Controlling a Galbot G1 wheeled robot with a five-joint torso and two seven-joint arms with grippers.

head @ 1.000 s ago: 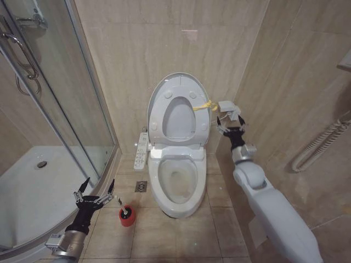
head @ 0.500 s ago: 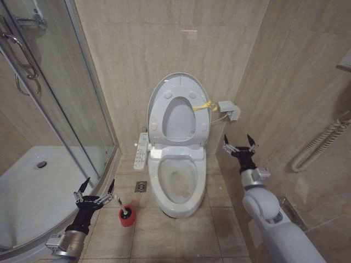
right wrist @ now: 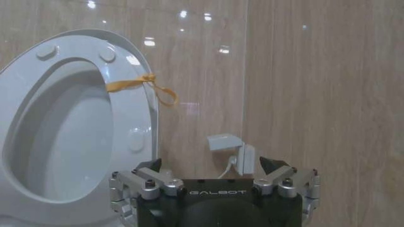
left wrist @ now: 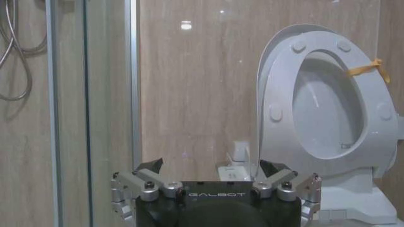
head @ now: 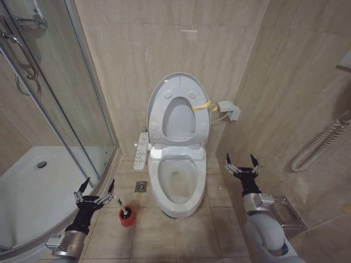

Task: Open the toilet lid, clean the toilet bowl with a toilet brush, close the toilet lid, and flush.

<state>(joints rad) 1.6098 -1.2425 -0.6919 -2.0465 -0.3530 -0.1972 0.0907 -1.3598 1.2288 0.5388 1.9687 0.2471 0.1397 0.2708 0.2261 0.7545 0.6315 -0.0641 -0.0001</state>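
Note:
The toilet lid stands upright against the back wall with the ring seat raised in front of it, and a yellow band is tied round both. Below them the white toilet bowl lies uncovered. On the floor to the bowl's left is the toilet brush, standing in its red holder. My left gripper hovers open just left of the brush, apart from it. My right gripper is open and empty, at the bowl's right. The raised lid and open left gripper also appear in the left wrist view.
A curved glass shower enclosure fills the left side. The bidet button panel and a floor drain lie left of the bowl. A wall box, a hose and a metal holder are on the right.
My right arm has dropped from beside the wall box down and back to the bowl's right. The left arm, brush and lid have not moved.

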